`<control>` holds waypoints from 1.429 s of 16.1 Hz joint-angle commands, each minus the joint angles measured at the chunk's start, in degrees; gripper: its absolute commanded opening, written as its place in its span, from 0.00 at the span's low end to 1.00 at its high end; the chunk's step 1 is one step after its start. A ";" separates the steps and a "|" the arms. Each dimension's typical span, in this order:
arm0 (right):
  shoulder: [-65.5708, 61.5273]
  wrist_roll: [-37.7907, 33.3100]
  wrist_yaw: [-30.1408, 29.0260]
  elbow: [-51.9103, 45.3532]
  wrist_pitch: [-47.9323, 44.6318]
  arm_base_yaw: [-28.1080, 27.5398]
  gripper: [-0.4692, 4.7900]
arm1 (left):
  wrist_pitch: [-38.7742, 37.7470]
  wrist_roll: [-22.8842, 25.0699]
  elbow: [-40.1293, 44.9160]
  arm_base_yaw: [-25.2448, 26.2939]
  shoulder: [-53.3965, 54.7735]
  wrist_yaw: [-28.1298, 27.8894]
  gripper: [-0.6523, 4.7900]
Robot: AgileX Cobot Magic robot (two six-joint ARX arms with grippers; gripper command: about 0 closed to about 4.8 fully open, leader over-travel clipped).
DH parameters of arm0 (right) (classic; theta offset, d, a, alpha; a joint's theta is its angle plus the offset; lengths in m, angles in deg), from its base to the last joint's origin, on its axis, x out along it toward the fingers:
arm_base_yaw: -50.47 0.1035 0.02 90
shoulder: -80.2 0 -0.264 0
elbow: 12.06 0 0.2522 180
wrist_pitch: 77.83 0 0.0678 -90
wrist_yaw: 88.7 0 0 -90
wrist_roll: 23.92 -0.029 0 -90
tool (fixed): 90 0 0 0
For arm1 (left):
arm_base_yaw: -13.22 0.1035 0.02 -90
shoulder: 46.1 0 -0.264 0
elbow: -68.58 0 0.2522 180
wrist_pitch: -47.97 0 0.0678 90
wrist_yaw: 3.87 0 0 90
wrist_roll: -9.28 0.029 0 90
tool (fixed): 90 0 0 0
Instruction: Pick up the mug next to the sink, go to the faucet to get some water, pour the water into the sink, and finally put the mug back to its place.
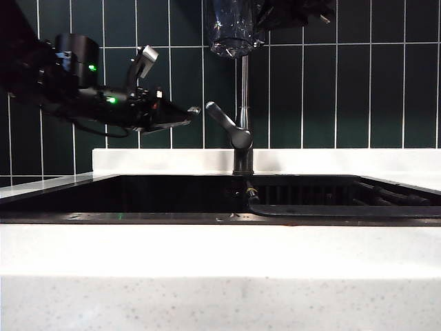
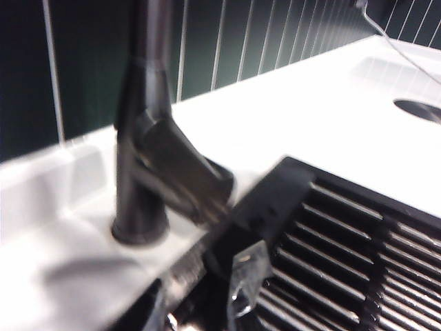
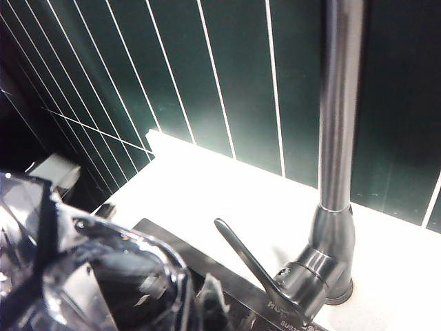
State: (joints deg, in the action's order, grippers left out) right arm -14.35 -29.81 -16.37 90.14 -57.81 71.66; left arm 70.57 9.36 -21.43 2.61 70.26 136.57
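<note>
The clear mug (image 1: 233,29) hangs high at the top edge of the exterior view, just above and in front of the faucet's thin metal pipe (image 1: 243,96). My right gripper (image 1: 293,12) reaches in from the upper right and is shut on it. In the right wrist view the mug (image 3: 89,269) fills the space between the right gripper's (image 3: 138,296) fingers, with the faucet (image 3: 331,255) and its slanted lever (image 3: 244,265) beyond. My left gripper (image 1: 191,110) hovers just left of the lever (image 1: 224,121), fingers (image 2: 244,276) slightly apart and holding nothing. The black sink (image 1: 138,196) lies below. No water shows.
Behind the sink runs a white counter ledge (image 1: 331,160) against a dark green tiled wall (image 1: 372,89). A slatted black rack (image 2: 344,262) sits in the right part of the basin. The white counter front (image 1: 220,276) spans the foreground.
</note>
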 commanded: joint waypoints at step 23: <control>0.50 3.19 -0.24 0.48 1.42 0.04 0.08 | -8.85 -0.46 -26.75 -2.54 14.56 10.25 0.85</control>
State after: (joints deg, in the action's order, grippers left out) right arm -14.37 -26.77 -16.42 90.16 -55.34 71.64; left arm 61.30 8.40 -47.83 0.33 85.01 146.16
